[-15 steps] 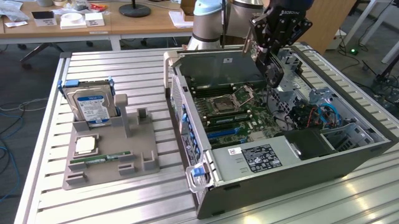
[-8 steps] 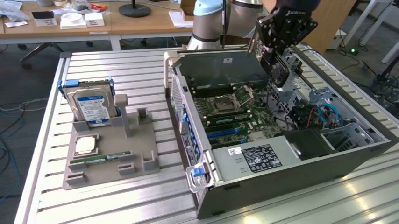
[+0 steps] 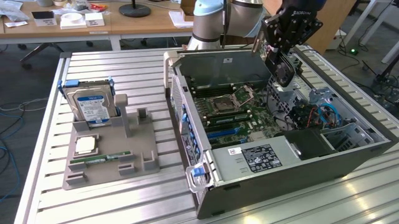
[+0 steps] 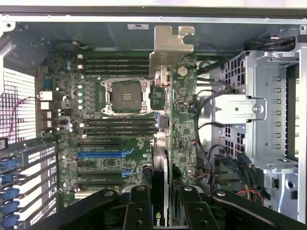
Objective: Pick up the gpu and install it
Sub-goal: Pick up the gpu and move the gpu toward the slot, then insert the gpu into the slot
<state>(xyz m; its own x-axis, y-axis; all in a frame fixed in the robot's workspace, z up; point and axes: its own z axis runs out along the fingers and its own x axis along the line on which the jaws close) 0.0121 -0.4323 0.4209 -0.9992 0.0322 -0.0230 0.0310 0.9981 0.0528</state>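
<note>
My gripper hangs over the open computer case, shut on the gpu. The card hangs below the fingers, above the case's far right part. In the wrist view the gpu appears edge-on between the two black fingers. Its silvery bracket points away from me and its black fan side sits close to the gripper. Beneath it lies the green motherboard with blue expansion slots. The card is in the air, apart from the slots.
A grey holder on the slatted table at the exterior view's left carries a blue-labelled hard drive, a processor and a green memory stick. Inside the case, a metal drive cage and cables stand beside the motherboard.
</note>
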